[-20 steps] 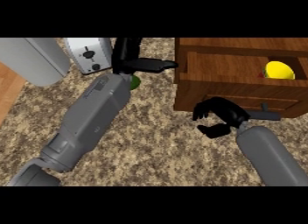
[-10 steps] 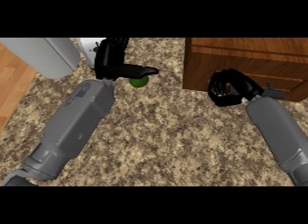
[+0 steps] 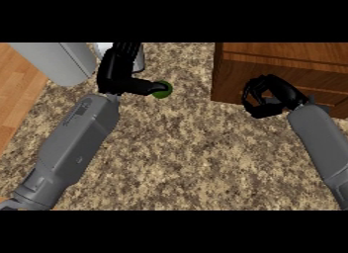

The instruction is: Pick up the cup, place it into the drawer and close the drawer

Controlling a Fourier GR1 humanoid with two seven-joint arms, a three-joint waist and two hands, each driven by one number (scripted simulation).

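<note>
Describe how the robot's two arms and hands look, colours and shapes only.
Both forearms are grey, smooth and tube-like, widening into blocky segments near the lower edge. The left forearm has faint panel lines on its casing; the right forearm looks plain. The left hand and right hand are black, with slim jointed fingers and a thumb. No cables or sleeves show.

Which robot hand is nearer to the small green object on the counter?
Left. The left robot hand reaches over the green object with its thumb; the right robot hand is far off, against the wooden drawer unit.
</note>
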